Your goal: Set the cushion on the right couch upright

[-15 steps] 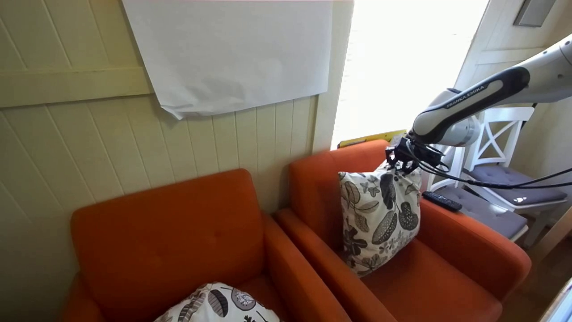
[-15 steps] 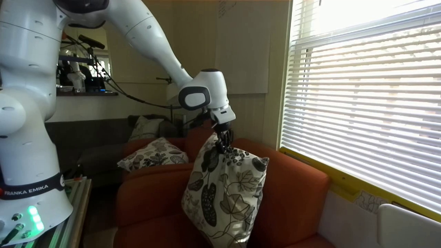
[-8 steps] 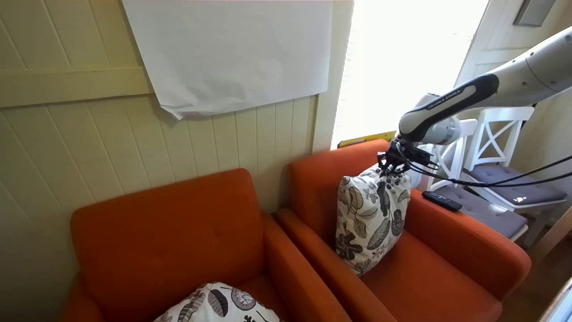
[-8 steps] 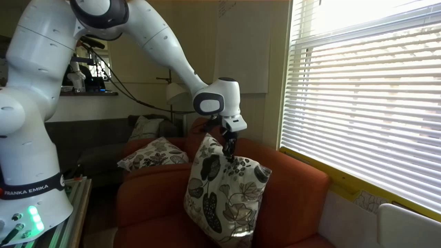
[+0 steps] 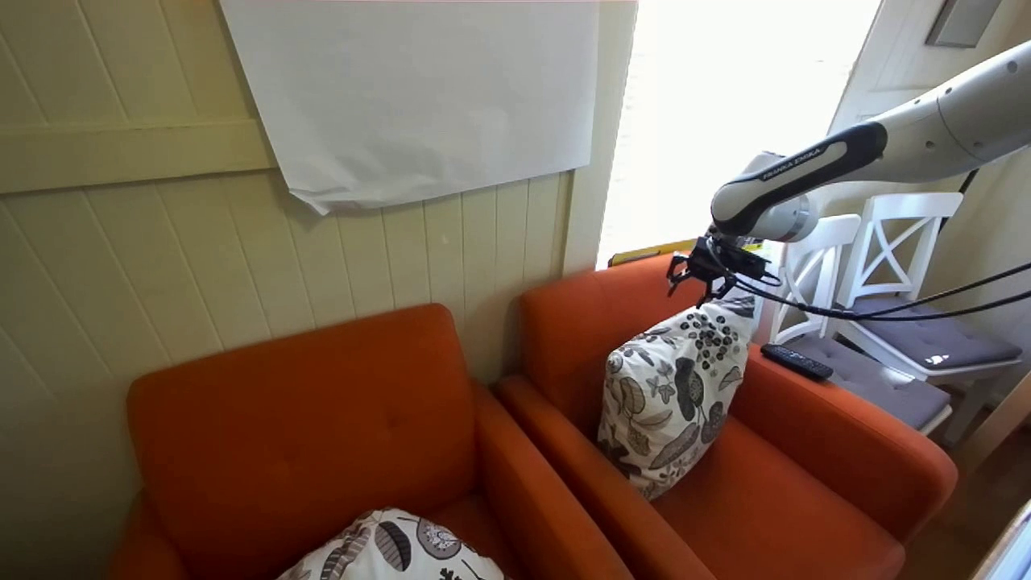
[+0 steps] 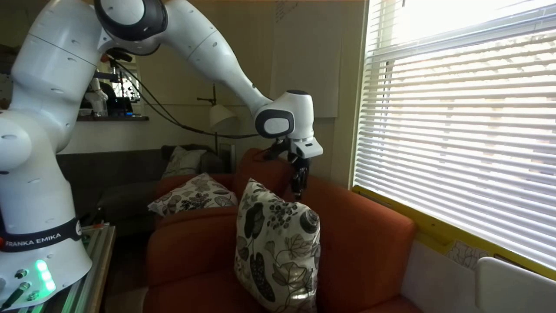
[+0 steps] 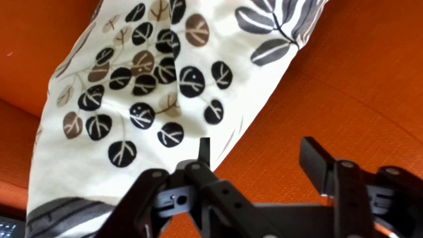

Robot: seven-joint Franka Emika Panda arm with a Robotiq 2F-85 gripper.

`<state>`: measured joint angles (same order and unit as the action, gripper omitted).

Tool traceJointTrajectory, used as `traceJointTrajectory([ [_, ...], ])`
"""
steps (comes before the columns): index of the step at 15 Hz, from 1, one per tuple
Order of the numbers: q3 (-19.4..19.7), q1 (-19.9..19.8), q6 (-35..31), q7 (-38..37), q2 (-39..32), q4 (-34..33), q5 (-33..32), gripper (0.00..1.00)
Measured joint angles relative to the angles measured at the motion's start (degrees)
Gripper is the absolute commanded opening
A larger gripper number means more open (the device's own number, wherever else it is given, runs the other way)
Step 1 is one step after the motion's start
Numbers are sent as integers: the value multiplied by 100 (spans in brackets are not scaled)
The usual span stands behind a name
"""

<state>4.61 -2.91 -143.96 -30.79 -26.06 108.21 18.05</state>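
The leaf-print cushion (image 5: 676,395) stands on edge on the seat of the right couch (image 5: 793,503), leaning, with its upper part slumped a little. In an exterior view its printed face (image 6: 280,256) is seen beside the couch back (image 6: 360,243). My gripper (image 5: 687,295) hangs just above and behind the cushion's top edge, close to the couch back. In the wrist view the jaws stand well apart, with orange upholstery showing through the gap. The left finger (image 7: 205,150) overlaps the edge of the cushion (image 7: 148,99) in that picture; whether it touches cannot be told. Nothing is held.
A matching orange armchair (image 5: 306,419) with a similar pillow (image 5: 395,548) stands beside the couch. A black remote (image 5: 796,362) lies on the couch's arm. White chairs (image 5: 902,242) are beyond it. A window with blinds (image 6: 456,130) is behind the couch.
The gripper was closed on the cushion's top edge; it has opened, let go and moved toward the couch back. The cushion's top has sunk and settled lower.
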Motion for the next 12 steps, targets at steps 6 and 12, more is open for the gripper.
traceJointTrajectory([
  [6, 209, -21, 1442, 128, 393, 67, -64, 100],
  [12, 369, -108, 2734, 660, 1163, 877, -552, 100],
])
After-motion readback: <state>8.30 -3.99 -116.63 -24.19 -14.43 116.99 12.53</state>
